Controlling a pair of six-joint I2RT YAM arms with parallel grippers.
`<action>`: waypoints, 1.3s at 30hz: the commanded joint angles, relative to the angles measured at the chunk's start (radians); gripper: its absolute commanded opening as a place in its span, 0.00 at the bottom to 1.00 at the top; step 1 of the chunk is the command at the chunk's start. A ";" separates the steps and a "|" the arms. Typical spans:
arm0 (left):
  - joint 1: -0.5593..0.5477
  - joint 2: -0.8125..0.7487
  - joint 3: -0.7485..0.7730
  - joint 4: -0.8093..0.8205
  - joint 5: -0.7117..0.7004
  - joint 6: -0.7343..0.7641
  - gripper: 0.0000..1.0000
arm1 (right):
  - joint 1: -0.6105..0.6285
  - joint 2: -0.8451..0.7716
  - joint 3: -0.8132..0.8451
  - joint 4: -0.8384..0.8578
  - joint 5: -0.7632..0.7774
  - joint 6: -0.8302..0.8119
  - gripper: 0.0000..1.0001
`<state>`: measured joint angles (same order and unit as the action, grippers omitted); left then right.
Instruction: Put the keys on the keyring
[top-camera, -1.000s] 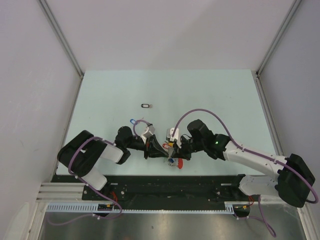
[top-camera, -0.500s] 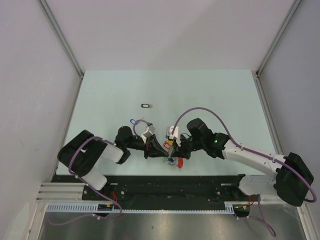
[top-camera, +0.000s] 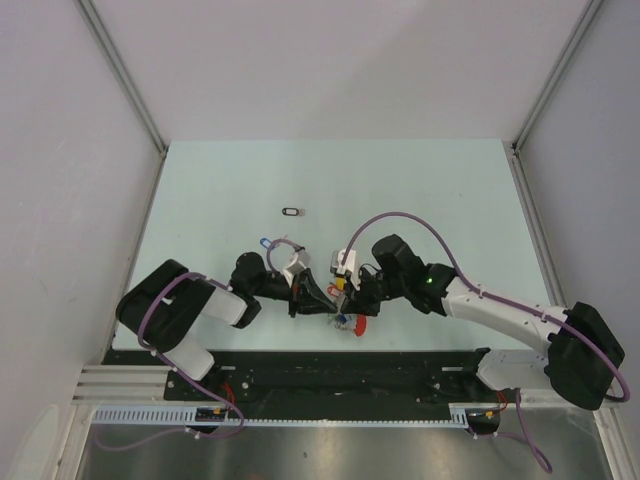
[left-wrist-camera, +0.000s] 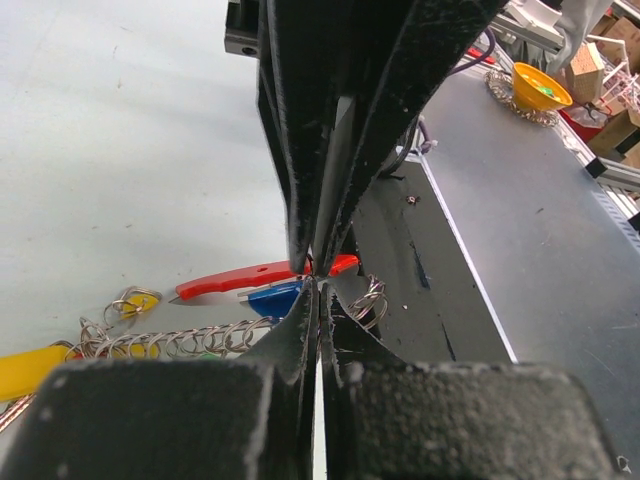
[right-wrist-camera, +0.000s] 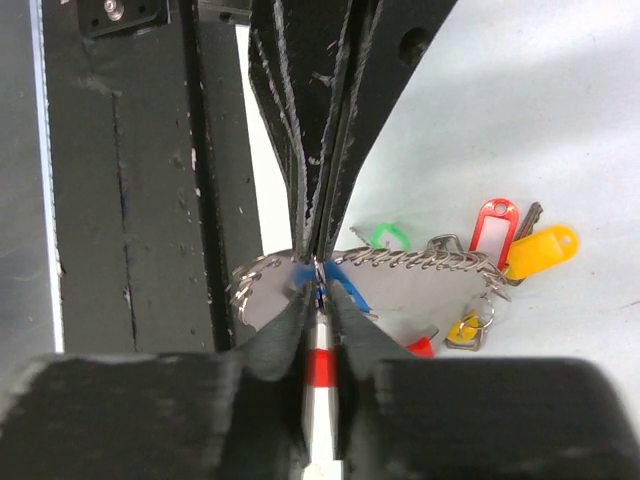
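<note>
The keyring (top-camera: 345, 318) lies near the table's front edge: a chain of silver rings (right-wrist-camera: 420, 260) with a red band (left-wrist-camera: 240, 280) and red (right-wrist-camera: 495, 228), yellow (right-wrist-camera: 540, 252) and green (right-wrist-camera: 388, 237) tags. My left gripper (top-camera: 320, 298) and right gripper (top-camera: 348, 296) meet tip to tip over it. The left gripper (left-wrist-camera: 317, 285) is shut on a thin wire of the ring. My right gripper (right-wrist-camera: 320, 283) has its fingers a hair apart, pinching a sliver of silver metal by a blue tag (right-wrist-camera: 345, 288). Two more keys lie apart: a blue-tagged key (top-camera: 265, 241) and a black-tagged key (top-camera: 292, 211).
A black rail (top-camera: 330, 365) runs along the table's near edge just in front of the keyring. White walls stand on the left, right and far sides of the pale green table (top-camera: 420, 200).
The right arm's forearm has crept slightly left. Both grippers stay tip to tip over the keyring, and the loose keys have not moved.
</note>
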<state>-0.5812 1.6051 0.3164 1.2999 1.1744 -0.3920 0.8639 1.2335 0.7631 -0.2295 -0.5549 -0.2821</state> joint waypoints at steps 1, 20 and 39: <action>-0.003 0.004 0.009 0.424 -0.031 0.002 0.00 | -0.005 -0.015 0.061 0.072 0.013 0.011 0.18; 0.018 0.003 -0.040 0.424 -0.107 0.038 0.00 | -0.114 -0.131 -0.119 0.102 0.162 0.194 0.33; 0.075 0.026 0.110 0.089 -0.453 0.143 0.00 | -0.141 -0.111 -0.145 0.171 0.208 0.285 0.42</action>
<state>-0.5156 1.6367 0.3340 1.2976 0.8215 -0.3401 0.6914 1.1568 0.6189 -0.0834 -0.3763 -0.0067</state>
